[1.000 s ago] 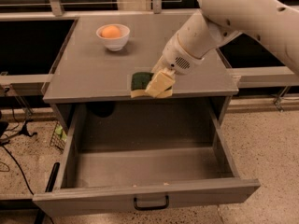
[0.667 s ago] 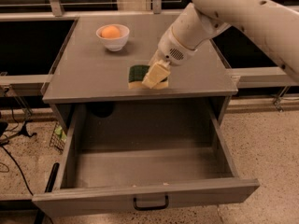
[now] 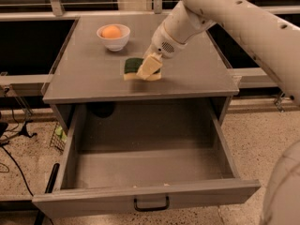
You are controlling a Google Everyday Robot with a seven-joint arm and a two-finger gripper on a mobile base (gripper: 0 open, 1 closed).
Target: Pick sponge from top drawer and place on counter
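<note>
Sponge [image 3: 133,67] and gripper [image 3: 151,69] have shifted back from the table's [image 3: 89,83] front edge, up and left toward mid-table. Bowl [image 3: 114,40] with orange fruit [image 3: 111,31] sits rear-left, apart from the sponge. Sponge is green side up, still held a little above the table. Fingers [image 3: 146,67] look clamped on its right end, arm coming in from the right. Top drawer [image 3: 145,196] below is pulled fully out, with nothing visible inside. Pick looks done and the carry is essentially done. What's left, I reckon: lower it, let go, lift clear, and confirm the sponge stays flat.
</note>
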